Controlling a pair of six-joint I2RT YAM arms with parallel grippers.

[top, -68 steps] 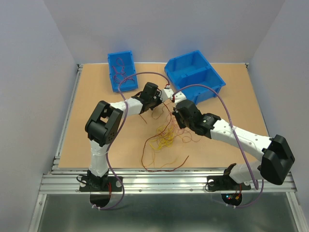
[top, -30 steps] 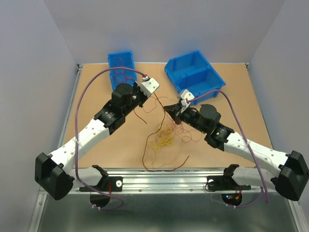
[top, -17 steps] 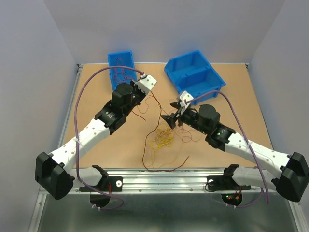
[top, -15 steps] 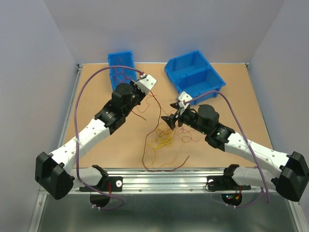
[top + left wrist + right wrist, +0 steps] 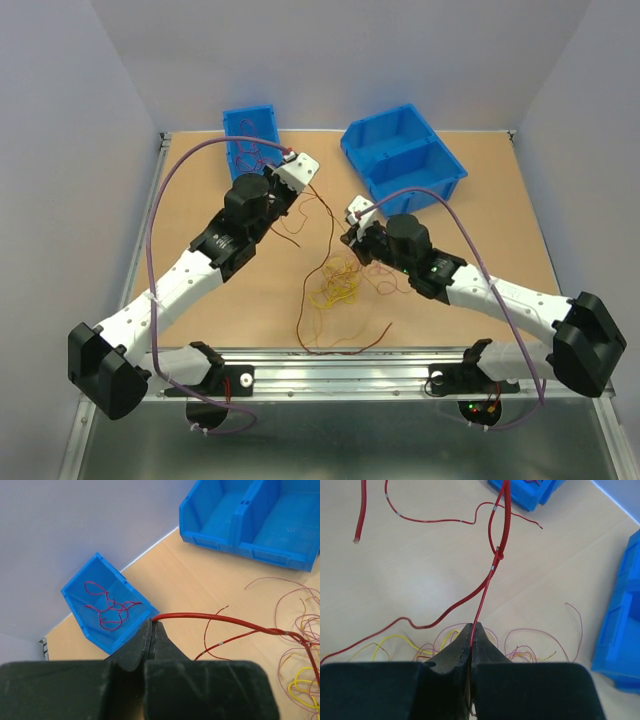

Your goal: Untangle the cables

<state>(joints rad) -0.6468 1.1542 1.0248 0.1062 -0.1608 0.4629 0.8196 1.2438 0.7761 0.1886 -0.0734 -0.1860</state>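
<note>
The cables [image 5: 338, 281] are a loose tangle of thin dark red and yellow wires on the table's middle. My left gripper [image 5: 304, 180] is raised near the small blue bin and is shut on the end of a dark red cable [image 5: 226, 620], pinched at the fingertips in the left wrist view [image 5: 152, 623]. That cable hangs in a slack curve down toward the tangle [image 5: 300, 670]. My right gripper [image 5: 350, 232] sits just above the tangle, shut on a thin red strand [image 5: 490, 575], pinched at the tips in the right wrist view [image 5: 472, 626]. The strand meets a thicker red cable at a small knot [image 5: 498, 555].
A small blue bin [image 5: 250, 138] at the back left holds a few red wires [image 5: 107, 607]. A large two-compartment blue bin [image 5: 403, 155] stands at the back right. Loose red strands trail to the front edge [image 5: 340, 345]. Purple arm cables arch above both arms.
Both arms have risen, the left one much more. My left gripper has drawn the red cable toward the small bin. My right gripper has moved back and left.
</note>
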